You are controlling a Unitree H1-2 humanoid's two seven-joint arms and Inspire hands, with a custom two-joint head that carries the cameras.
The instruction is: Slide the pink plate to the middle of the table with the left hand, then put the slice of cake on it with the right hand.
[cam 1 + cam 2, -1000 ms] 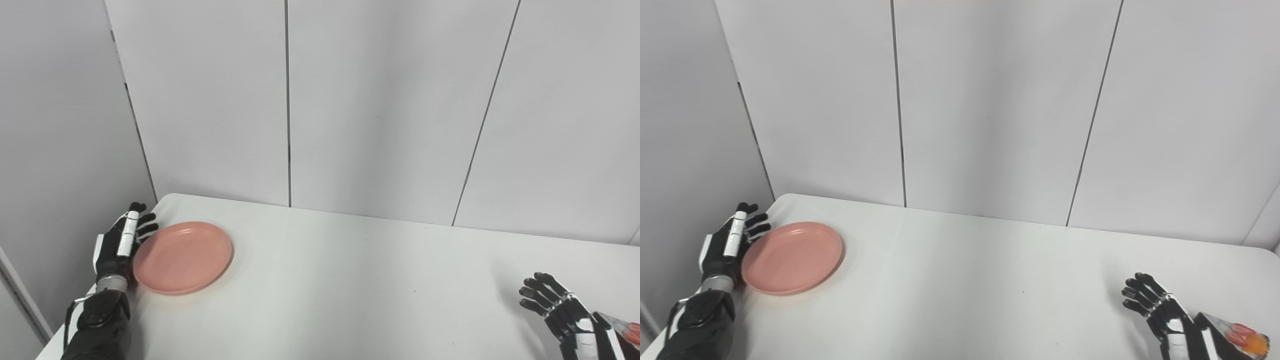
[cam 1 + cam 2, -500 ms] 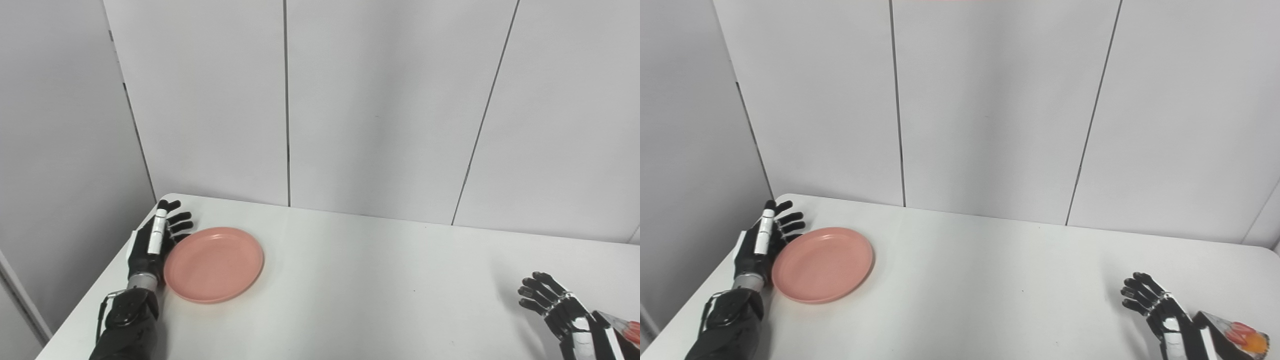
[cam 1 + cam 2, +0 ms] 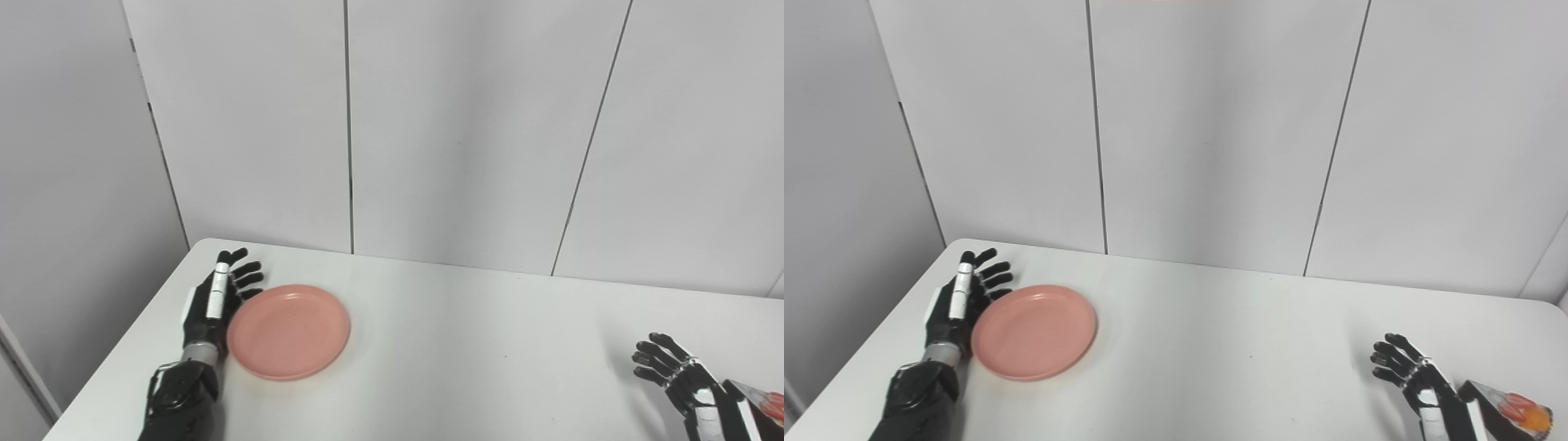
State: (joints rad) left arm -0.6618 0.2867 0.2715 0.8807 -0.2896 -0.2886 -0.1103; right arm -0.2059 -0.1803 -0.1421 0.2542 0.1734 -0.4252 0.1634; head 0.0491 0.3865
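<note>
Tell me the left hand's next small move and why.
Probably keep pushing the pink plate rightward: the left hand rests open against its left rim, and the plate sits well left of the table's middle. The right hand waits open.

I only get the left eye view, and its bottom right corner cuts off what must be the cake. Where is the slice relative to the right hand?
Observer: The right eye view shows more of it. The slice of cake lies on the table just right of the right hand, beside its wrist, and is not held.
Operator: Are the fingers open, and are they on it?
Observer: The fingers are spread and point away from the slice, with none on it. I cannot tell whether the wrist touches it.
Operator: Which end is which?
Observer: Red and orange topping sits at its right end.
</note>
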